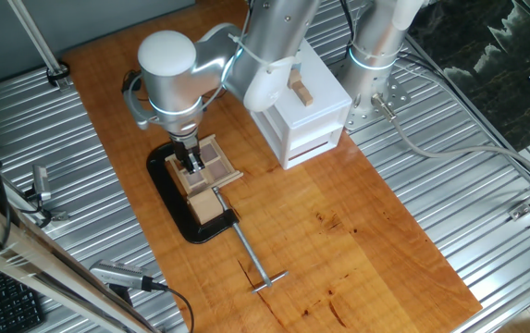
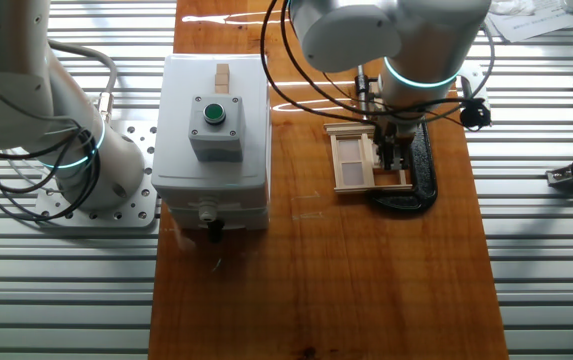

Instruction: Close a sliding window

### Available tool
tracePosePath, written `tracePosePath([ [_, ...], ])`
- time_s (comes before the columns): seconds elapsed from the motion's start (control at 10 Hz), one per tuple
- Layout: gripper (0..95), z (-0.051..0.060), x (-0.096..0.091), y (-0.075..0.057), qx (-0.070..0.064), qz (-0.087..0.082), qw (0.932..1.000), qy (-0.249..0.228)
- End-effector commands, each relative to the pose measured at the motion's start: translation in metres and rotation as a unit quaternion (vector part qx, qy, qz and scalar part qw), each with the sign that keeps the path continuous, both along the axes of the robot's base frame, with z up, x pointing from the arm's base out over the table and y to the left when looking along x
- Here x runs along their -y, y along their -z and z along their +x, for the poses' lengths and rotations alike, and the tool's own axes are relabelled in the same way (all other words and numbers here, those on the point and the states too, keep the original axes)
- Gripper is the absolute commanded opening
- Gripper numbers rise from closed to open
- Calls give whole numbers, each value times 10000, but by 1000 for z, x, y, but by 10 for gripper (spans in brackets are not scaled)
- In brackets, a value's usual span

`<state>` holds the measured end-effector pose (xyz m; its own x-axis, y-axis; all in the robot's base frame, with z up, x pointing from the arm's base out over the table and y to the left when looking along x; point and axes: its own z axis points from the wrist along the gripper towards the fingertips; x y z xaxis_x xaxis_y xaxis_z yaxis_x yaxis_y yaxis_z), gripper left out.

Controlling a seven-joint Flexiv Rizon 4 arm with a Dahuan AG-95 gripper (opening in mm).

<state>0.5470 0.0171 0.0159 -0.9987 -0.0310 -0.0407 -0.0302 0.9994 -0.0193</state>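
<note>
Window: the window, a light-wood frame in rails, sits mid-table, at 9 o'clock of the hand in the other fixed view.
Hand: fingers down at the window's edge; whether it grips, I cannot tell.
Hidden: the arm covers part of the clamp.
Materials: black clamp, white box, green button.

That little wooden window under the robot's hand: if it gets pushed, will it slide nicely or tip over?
The sliding window sits in wooden rails, so it probably slides rather than tips. The thin light wood looks stiff but perhaps fragile. A black clamp appears to pin the base, so it likely stays put.
</note>
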Motion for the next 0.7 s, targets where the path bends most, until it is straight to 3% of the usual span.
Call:
tracePosePath([
  [0.1,0,-1,2,2,-7,7,10000,-5],
  [0.7,0,-2,7,3,14,9,10000,-50],
])
